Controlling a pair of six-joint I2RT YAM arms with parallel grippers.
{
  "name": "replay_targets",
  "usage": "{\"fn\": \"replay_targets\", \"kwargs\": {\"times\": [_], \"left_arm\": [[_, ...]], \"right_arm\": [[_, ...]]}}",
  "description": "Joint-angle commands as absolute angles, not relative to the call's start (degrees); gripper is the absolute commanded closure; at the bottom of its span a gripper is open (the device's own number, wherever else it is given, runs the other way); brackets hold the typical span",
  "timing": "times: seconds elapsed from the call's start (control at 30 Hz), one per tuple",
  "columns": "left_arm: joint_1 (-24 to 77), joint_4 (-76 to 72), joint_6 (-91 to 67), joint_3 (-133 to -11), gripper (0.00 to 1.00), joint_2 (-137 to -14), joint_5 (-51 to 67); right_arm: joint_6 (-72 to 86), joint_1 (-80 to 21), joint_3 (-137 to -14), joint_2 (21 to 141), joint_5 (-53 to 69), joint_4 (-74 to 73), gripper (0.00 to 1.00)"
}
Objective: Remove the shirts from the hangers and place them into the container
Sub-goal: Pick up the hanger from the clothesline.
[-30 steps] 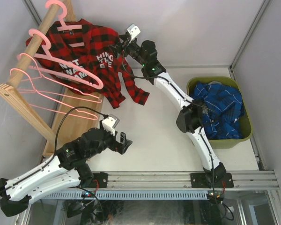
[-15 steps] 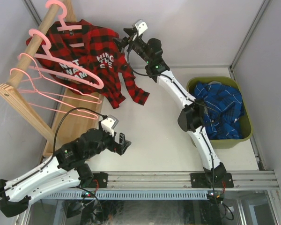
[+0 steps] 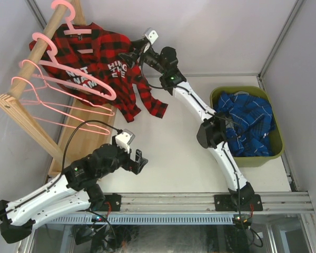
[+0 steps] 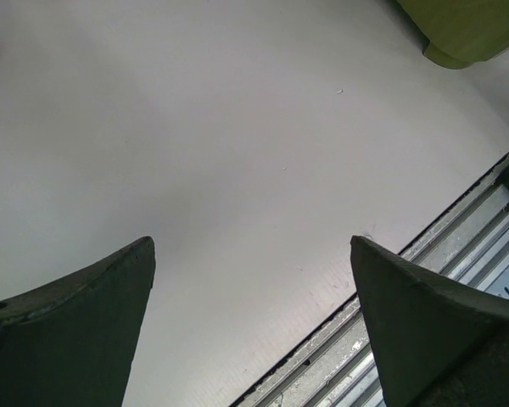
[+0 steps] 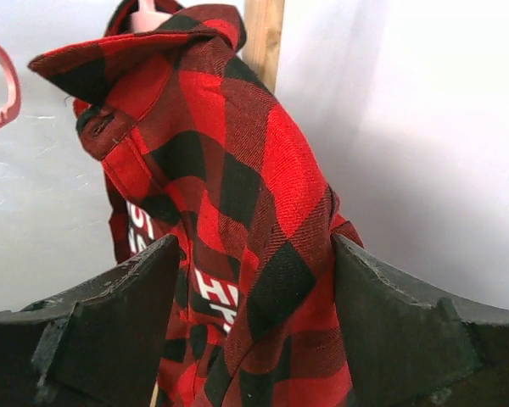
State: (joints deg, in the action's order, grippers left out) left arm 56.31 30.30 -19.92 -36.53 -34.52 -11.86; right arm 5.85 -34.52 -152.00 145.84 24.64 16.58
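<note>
A red-black plaid shirt [image 3: 102, 68] with white lettering hangs on a pink hanger [image 3: 76, 29] from the wooden rail at the back left. My right gripper [image 3: 130, 57] is at the shirt's right shoulder. In the right wrist view the gripper [image 5: 254, 242] is open and straddles a fold of the shirt [image 5: 229, 127]; the cloth fills most of the gap. My left gripper [image 3: 142, 161] hovers low over the table's front, open [image 4: 250, 246] and empty. The olive-green container [image 3: 276, 150] at the right holds a blue plaid shirt [image 3: 247, 124].
Several empty pink hangers [image 3: 63, 108] hang on the slanted wooden rail [image 3: 42, 50] over a flat wooden base board [image 3: 84, 137]. Grey walls close in at the back and sides. A metal rail [image 4: 458, 254] runs along the table's near edge; the container's corner [image 4: 467, 34] shows there.
My right gripper shifted a little right, then back left to the shirt's shoulder. The left arm has not moved.
</note>
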Motion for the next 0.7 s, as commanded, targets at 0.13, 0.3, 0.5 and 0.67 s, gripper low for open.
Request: {"fn": "replay_targets", "kwargs": {"times": [0.13,0.3,0.5,0.67], "left_arm": [[56.43,29.33,-19.54,-39.2,0.0,-34.84,-12.24],[56.43,29.71,-20.21,-38.69,0.0,-33.32,-12.56],[56.43,30.65,-20.39,-38.56,0.0,-32.52,-13.17],[56.43,30.44,-20.56,-38.76,0.0,-32.29,-13.31]], "right_arm": [[7.28,-37.53,-149.27,140.01,32.99,17.94,0.3],[7.28,-39.04,-139.04,131.78,36.58,18.34,0.3],[7.28,-41.89,-135.71,127.38,33.93,15.07,0.3],[-2.42,-44.95,-137.0,128.74,23.32,8.73,0.62]]}}
